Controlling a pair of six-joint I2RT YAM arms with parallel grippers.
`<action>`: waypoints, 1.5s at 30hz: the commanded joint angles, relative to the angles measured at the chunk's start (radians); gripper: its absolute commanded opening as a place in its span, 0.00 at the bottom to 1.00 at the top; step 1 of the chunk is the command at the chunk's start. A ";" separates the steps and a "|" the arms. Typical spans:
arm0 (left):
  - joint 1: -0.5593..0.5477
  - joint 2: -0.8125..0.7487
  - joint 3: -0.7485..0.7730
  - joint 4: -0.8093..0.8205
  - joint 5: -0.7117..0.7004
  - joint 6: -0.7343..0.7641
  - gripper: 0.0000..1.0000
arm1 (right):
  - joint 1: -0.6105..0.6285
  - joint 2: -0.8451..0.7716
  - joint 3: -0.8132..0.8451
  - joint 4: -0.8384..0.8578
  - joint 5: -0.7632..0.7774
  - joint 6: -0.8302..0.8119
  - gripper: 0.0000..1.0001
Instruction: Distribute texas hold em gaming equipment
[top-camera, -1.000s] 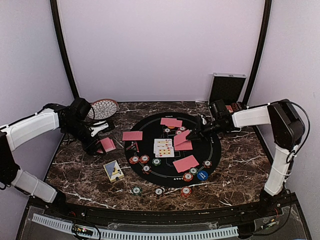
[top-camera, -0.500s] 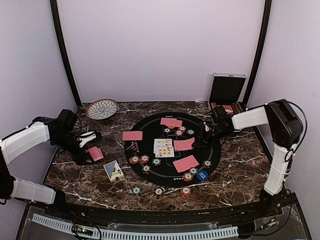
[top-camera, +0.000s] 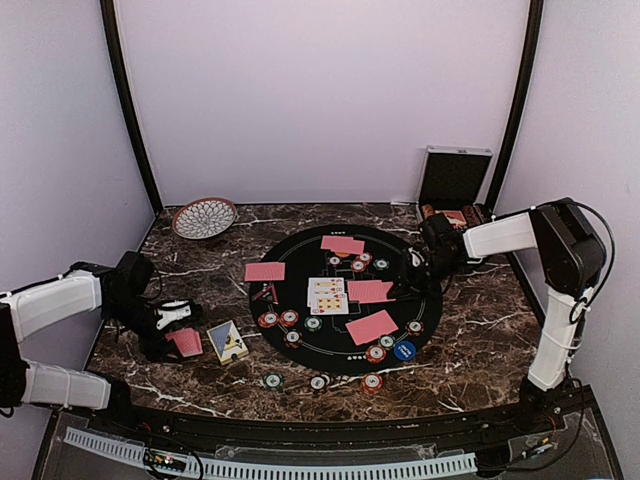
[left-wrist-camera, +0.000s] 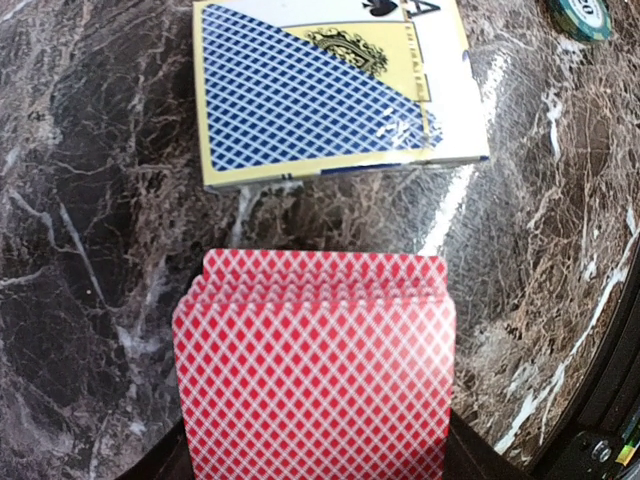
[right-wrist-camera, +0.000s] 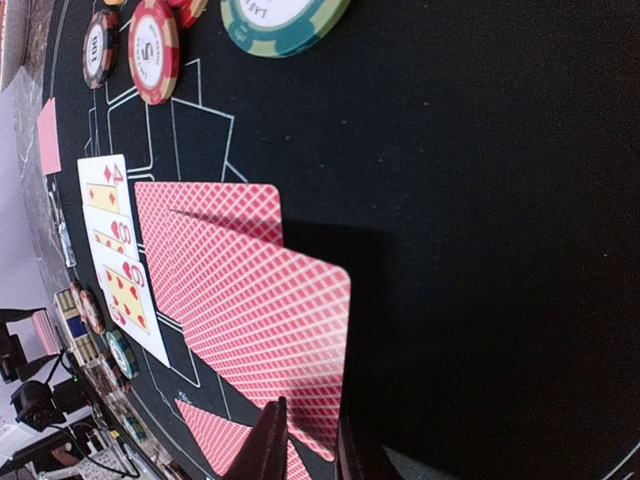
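Cards and chips are lying spread over the mat. Left gripper is clamping a red-backed deck low over the table, just beside the box. Right gripper is reaching to the corner of a card, jaws barely apart; whether it is gripping, I cannot tell.

place: robot lab booth | cues: plain walls, black posts, marble table

Got the left arm bent low by the table's left edge, left gripper clamped tight on a red card stack. Got the right arm stretched in from the right edge, right gripper down low, fingers just barely parted.
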 joint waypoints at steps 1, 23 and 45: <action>0.006 0.046 -0.019 0.028 0.049 0.062 0.00 | -0.006 0.001 0.016 -0.048 0.063 -0.020 0.22; -0.107 0.222 -0.058 0.198 0.041 0.022 0.00 | -0.007 -0.144 0.069 -0.148 0.142 -0.013 0.35; -0.126 0.164 0.135 0.034 0.059 -0.051 0.99 | -0.008 -0.223 0.095 -0.179 0.193 -0.015 0.57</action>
